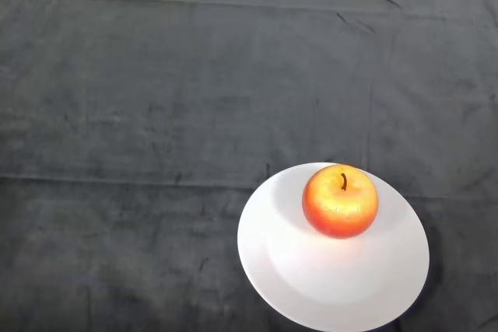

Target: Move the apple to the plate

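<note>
A round red-and-yellow apple (340, 200), its dark stem pointing up, sits on a plain white round plate (311, 277) at the near right of a table draped in dark grey cloth (156, 114). The fruit rests on the plate's far side, inside the rim and slightly off centre, upright and apparently steady, with nothing leaning on it or propping it. That placement matches what the job asks, so by the look of things the move is done: the apple is where it was meant to go, and nothing about its seat on the shallow dish suggests it would roll. The plate lies flat on the cloth, its near edge running out of sight at the bottom of the head view. A pale strip shows beyond the cloth at the far edge. No part of the robot appears over the table, neither arm nor hand, so how the hand is posed, and whether it holds anything, cannot be told from here.
</note>
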`<act>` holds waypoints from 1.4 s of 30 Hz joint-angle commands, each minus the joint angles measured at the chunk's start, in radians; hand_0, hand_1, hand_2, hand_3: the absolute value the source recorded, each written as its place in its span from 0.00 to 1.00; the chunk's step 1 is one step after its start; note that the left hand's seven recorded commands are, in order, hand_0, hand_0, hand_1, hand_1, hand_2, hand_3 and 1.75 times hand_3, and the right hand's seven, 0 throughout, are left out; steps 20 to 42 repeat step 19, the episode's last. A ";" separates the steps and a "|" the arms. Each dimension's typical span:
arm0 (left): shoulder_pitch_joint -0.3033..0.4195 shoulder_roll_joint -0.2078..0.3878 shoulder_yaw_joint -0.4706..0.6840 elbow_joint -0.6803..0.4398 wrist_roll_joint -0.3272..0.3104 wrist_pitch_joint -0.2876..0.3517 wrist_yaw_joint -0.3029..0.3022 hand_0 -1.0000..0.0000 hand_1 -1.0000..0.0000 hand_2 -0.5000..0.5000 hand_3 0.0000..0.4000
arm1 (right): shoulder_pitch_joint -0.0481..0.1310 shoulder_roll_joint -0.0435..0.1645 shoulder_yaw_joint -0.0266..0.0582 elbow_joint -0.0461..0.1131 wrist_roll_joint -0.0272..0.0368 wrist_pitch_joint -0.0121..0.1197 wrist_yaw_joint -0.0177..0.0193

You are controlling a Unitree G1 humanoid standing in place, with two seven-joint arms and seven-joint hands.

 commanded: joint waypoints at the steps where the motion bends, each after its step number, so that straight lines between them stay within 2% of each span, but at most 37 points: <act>1: 0.044 0.024 0.017 -0.007 0.001 0.018 0.014 1.00 1.00 0.50 0.00 | 0.031 -0.004 -0.0094 0.025 0.0060 -0.007 0.0007; 42: 0.047 0.023 0.024 -0.013 0.012 0.024 0.020 1.00 1.00 0.50 0.00 | 0.031 -0.004 -0.0093 0.025 0.0063 -0.007 0.0007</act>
